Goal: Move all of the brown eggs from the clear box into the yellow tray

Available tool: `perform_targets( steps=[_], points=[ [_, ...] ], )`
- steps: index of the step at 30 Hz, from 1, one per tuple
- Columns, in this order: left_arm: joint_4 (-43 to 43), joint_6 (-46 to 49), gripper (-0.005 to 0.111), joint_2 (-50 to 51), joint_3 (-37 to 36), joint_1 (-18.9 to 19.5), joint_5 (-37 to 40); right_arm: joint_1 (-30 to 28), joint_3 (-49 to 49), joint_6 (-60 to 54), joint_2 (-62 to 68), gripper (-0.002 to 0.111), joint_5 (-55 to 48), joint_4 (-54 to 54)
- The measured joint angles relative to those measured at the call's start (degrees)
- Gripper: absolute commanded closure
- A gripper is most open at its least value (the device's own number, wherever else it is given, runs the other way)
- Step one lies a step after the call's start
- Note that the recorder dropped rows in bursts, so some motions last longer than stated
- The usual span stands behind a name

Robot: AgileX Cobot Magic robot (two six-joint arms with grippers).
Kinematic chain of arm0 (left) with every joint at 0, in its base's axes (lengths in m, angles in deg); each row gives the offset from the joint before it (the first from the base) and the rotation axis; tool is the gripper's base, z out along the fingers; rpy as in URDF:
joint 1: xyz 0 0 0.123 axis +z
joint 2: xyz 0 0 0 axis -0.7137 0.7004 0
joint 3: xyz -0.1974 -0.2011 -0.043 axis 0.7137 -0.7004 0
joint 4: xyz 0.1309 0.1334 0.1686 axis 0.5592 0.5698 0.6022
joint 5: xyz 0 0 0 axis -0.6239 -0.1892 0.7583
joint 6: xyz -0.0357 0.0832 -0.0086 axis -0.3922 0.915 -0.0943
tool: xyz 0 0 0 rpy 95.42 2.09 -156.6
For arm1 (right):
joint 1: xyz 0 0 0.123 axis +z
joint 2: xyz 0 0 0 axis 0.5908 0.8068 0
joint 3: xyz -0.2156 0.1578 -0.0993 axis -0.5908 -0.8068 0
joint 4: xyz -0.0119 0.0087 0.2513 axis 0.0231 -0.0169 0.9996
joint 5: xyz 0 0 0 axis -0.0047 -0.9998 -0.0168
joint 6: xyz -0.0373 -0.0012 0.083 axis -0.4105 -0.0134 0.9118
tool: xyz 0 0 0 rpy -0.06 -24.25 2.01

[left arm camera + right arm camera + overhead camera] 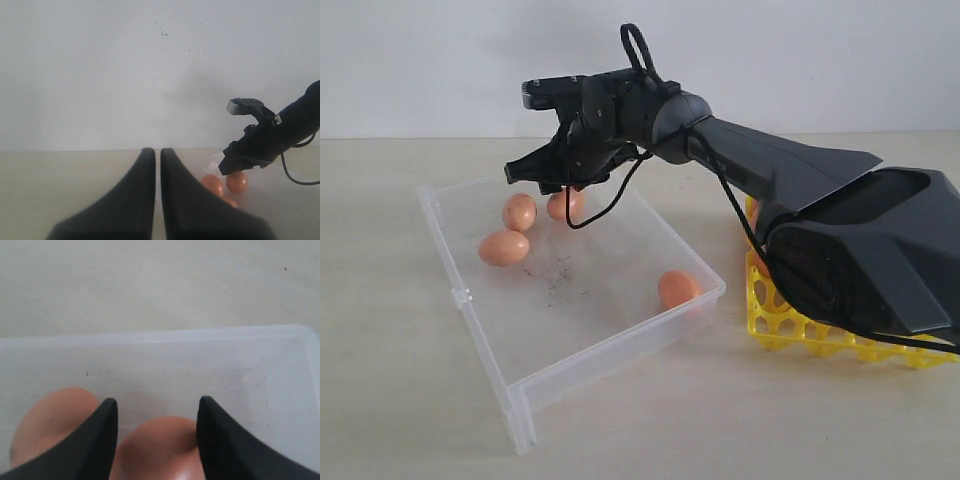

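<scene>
Right end effector (154, 404) closes on brown egg (160, 450) at clear box (610, 355) rear; arm outstretched, wrist pitched down.

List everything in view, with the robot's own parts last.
brown eggs: four visible, orange-brown, in the clear box; three towards its far end, one in its near right corner
clear box: one, transparent, on the table, left
yellow tray: one, yellow, right of the box, mostly hidden behind the arm
table: one, beige, under everything
left gripper: one, black, fingers together, empty
right gripper: one, black, fingers closing on a far egg
</scene>
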Motion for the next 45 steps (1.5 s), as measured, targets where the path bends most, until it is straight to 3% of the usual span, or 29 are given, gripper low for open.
perform_targets(
  steps=[6, 13, 21, 34, 45],
  points=[
    [0.0, 0.0, 0.103, 0.0, 0.0, 0.0, 0.0, 0.0, 0.0, -5.91, 0.0, 0.065, -7.61, 0.38],
    [0.0, 0.0, 0.103, 0.0, 0.0, 0.0, 0.0, 0.0, 0.0, -2.6, 0.23, 0.065, -8.47, -0.38],
    [0.0, 0.0, 0.103, 0.0, 0.0, 0.0, 0.0, 0.57, 0.0, -2.08, -0.92, 0.065, -18.34, -5.04],
    [0.0, 0.0, 0.103, 0.0, 0.0, 0.0, 0.0, 0.57, 0.0, -7.19, -5.72, 0.065, -26.26, -5.62],
    [0.0, 0.0, 0.103, 0.0, 0.0, 0.0, 0.0, 0.57, 0.0, -8.36, -3.88, 0.065, -24.26, -6.4]
  ],
)
